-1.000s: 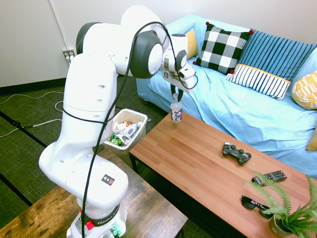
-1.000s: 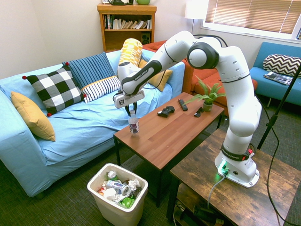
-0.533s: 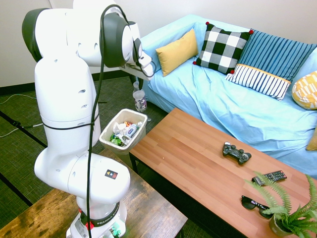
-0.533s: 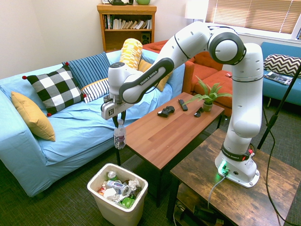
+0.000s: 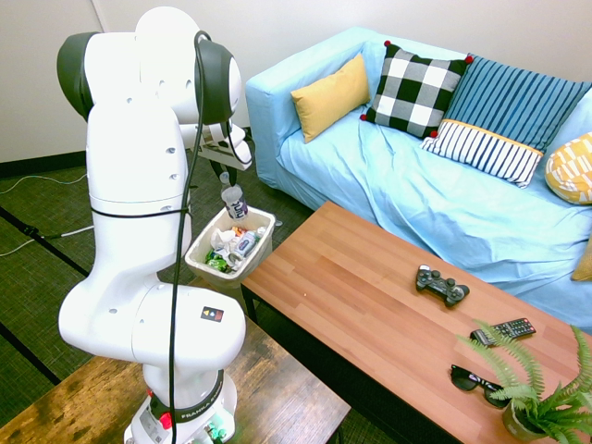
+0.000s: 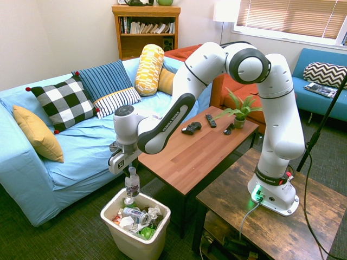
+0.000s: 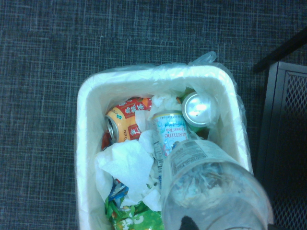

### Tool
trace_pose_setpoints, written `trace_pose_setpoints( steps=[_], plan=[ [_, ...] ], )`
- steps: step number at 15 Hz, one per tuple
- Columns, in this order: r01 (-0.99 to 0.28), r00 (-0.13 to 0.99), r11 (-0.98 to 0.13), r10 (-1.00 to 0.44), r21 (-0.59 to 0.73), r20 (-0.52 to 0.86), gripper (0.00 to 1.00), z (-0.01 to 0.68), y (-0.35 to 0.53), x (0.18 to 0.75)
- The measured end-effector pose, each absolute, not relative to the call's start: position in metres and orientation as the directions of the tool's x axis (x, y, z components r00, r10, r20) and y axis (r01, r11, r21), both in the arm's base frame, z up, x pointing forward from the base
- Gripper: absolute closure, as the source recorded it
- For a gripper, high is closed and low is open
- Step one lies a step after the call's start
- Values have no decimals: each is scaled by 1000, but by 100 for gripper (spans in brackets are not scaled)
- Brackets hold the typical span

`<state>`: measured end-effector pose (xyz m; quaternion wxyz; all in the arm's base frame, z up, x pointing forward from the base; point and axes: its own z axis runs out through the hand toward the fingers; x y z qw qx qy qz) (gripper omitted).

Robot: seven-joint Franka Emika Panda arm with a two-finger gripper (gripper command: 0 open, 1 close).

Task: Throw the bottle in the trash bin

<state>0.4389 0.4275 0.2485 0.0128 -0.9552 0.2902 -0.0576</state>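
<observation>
1. We see the gripper [image 6: 129, 167] pinching the bottle [image 6: 132, 184] by its cap, hanging above the trash bin [image 6: 159, 230].
2. Our wrist view shows cans [image 7: 196, 109] and crumpled paper [image 7: 125, 165] inside.

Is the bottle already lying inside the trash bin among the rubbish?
No, the bottle hangs from the gripper just above the trash bin.

Arm bent low — gripper [image 6: 130, 168] apparently clamped, pointing down.

A living room: blue sofa [image 5: 444, 185] with cushions, wooden coffee table [image 5: 388, 314], bookshelf [image 6: 145, 30].
</observation>
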Motion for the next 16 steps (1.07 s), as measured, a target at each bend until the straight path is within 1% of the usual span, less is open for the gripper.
trace_pose_setpoints(
  steps=[5, 16],
  plan=[
    [-566, 817, -823, -568, -47, 102, 0, 237, 422, 448],
    [-570, 813, -820, -572, -53, 110, 0, 240, 426, 455]
  ],
)
